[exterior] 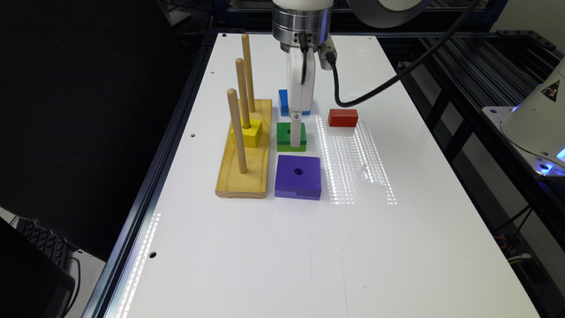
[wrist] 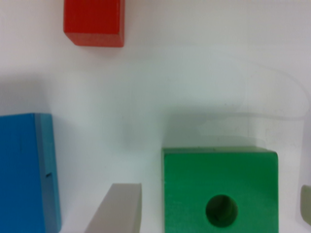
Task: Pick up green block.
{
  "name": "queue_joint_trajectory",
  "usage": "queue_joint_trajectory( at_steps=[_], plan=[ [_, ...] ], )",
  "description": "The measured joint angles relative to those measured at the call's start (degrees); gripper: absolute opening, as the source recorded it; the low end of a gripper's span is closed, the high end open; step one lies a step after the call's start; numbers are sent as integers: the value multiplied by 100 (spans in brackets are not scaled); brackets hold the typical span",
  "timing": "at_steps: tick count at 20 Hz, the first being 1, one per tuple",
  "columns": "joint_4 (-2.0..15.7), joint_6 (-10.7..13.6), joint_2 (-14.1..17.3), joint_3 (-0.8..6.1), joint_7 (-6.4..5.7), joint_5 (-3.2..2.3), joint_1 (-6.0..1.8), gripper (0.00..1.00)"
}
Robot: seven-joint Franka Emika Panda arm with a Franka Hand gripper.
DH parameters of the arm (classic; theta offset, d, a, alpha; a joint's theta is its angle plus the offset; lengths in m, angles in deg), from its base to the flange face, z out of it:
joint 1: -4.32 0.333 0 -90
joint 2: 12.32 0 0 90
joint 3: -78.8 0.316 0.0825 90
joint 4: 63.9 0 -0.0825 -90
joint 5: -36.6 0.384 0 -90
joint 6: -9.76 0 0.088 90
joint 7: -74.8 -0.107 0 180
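green block (exterior: 291, 137) | square, centre hole | flat on table

Small square wooden green block (exterior: 291, 137): dark green top, lighter band; square purple block (exterior: 298, 176); blue block (exterior: 284, 104); red brick (exterior: 343, 118); glossy white worktop (exterior: 309, 247).

My glossy white surface (exterior: 273, 247) mirrors rows of ceiling lights. A dark metal frame (exterior: 145, 190) rims it, a black curtain (exterior: 88, 110) hanging beyond.
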Motion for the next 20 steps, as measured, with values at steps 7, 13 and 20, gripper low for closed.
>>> queue_joint_trajectory(
  at_steps=[7, 13, 20],
  plan=[
    [34, -345, 305, -1, 0, 0, -1, 100],
    [170, -345, 341, 2, 0, 0, 3, 100],
    [239, -345, 417, 5, 0, 0, 4, 100]
  ],
)
